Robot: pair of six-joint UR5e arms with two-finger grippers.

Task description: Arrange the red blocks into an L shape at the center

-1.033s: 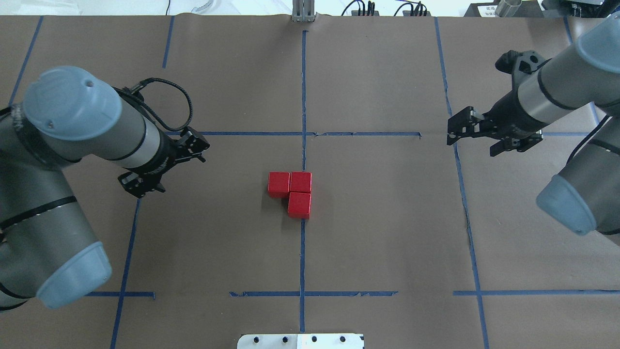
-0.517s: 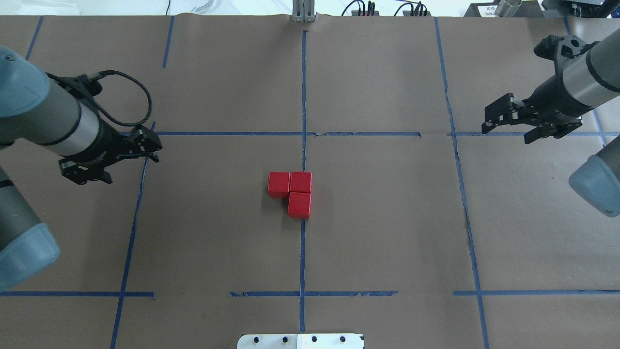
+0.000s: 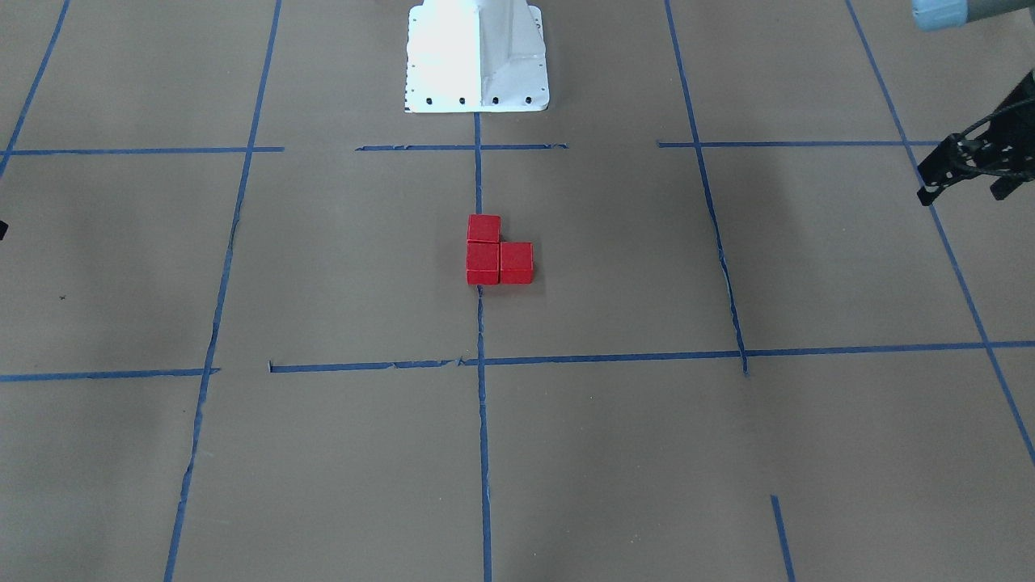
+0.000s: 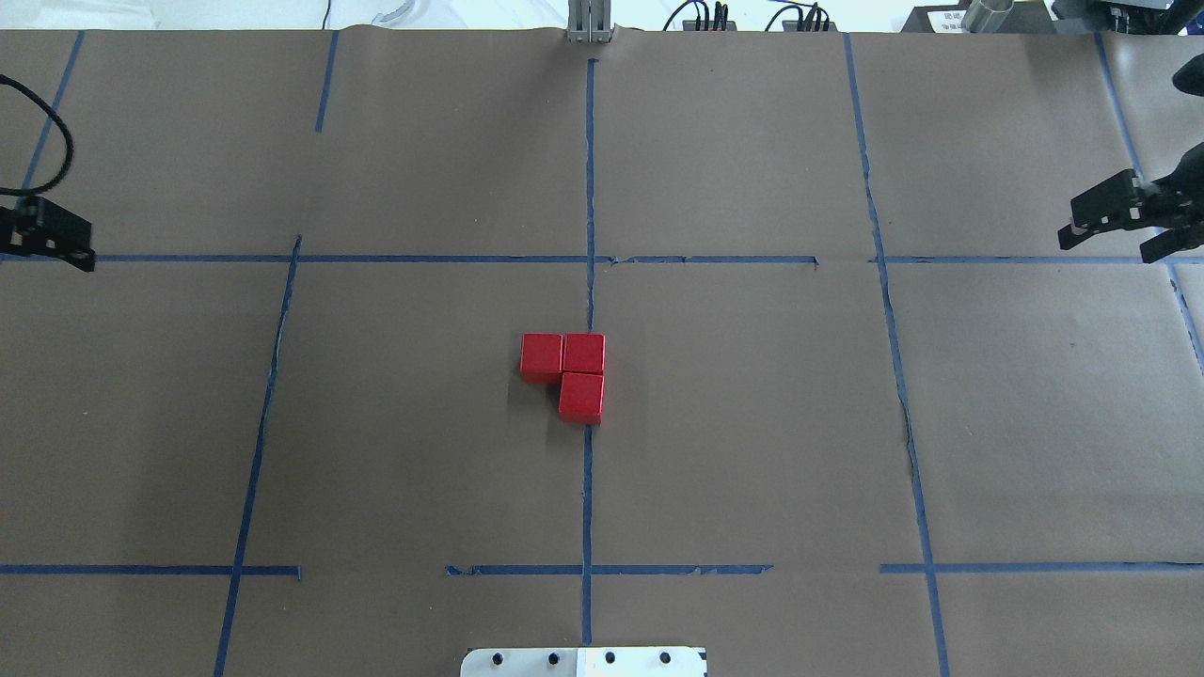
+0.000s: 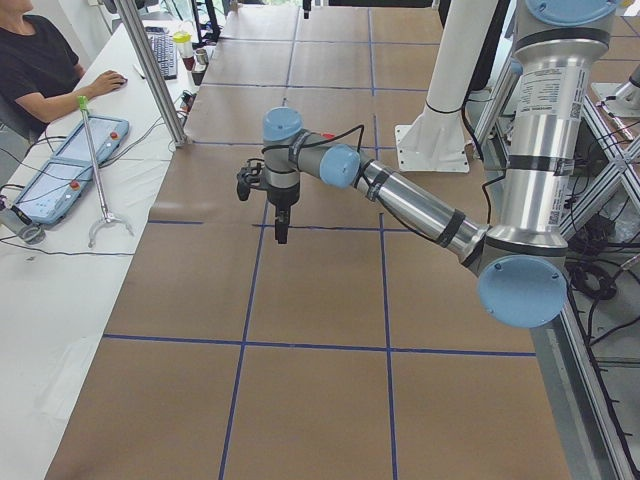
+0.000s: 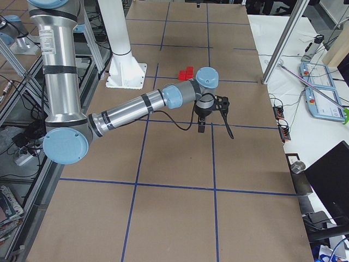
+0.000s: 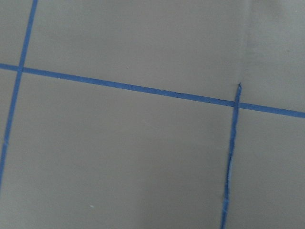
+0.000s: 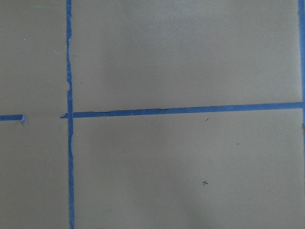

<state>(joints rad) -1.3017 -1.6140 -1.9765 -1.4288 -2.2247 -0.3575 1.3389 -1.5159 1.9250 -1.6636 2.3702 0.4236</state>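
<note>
Blocks: three red blocks (image 4: 564, 374) lie flat on the desk (image 4: 752, 470) in a single layer, none stacked.
Shape: two sit side by side in a row. The third block (image 4: 580, 398) butts against the robot-side face of the corner block (image 4: 584, 354). The faces touch with no gap to be seen, so the outline reads as a plain L.
Place: the group is in the center (image 4: 649, 376), roughly midway between the left and right edges of the desk. The corner block and the third block sit on the middle tape line (image 4: 587, 489), and the end block (image 4: 541, 358) sticks out toward the left edge.
Left hand (image 3: 961, 192): hangs at the left edge of the desk, well apart from the blocks, fingers spread with nothing between them.
Right hand (image 4: 1119, 237): hangs near the right edge, also well apart from the blocks, fingers spread and empty.
Wrist views: both show only bare brown paper and tape, with no block in sight.
Done: all three blocks appear to be gathered, joined and centred, so the L looks finished.
Left: no placing step seems to remain. At most the row could be squared a little, though from the front it already looks tidy.
</note>
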